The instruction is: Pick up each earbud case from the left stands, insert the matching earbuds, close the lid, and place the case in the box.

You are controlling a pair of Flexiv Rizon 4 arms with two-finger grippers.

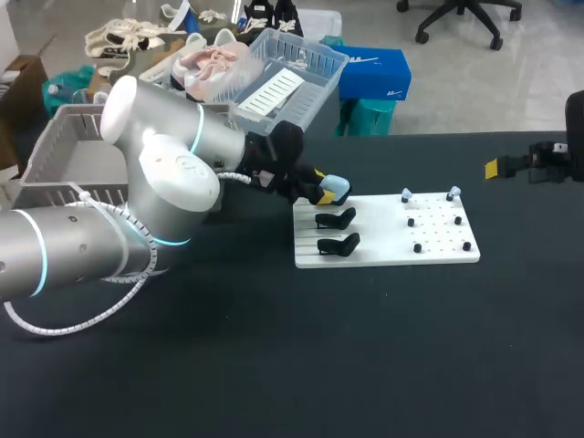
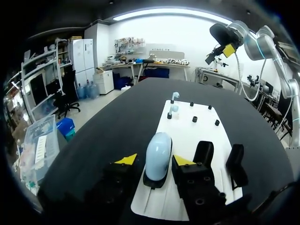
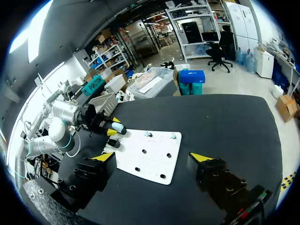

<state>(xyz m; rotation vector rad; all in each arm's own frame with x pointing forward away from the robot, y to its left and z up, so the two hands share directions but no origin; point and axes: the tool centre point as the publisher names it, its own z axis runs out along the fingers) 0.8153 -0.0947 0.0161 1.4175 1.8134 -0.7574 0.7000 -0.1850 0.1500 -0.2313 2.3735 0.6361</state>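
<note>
On the black table (image 1: pixel 274 365), first pick-up in hand, nothing lifted yet:
- Left arm (image 1: pixel 173 182), reaching to the white board (image 1: pixel 383 248)
- Right gripper (image 3: pixel 152 158), spread wide, empty, well apart
- Left gripper (image 2: pixel 154 161), released, fingers straddling the case; next, clench and lift straight off
- Case (image 2: pixel 158 149), pale blue, smooth, apparently closed, upright on the farthest stand
- Earbuds (image 1: pixel 407 194), small, pale, on far pegs

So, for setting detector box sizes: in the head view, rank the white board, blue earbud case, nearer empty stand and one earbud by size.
1. white board
2. blue earbud case and nearer empty stand: look alike, case partly hidden, unranked
3. earbud
</note>
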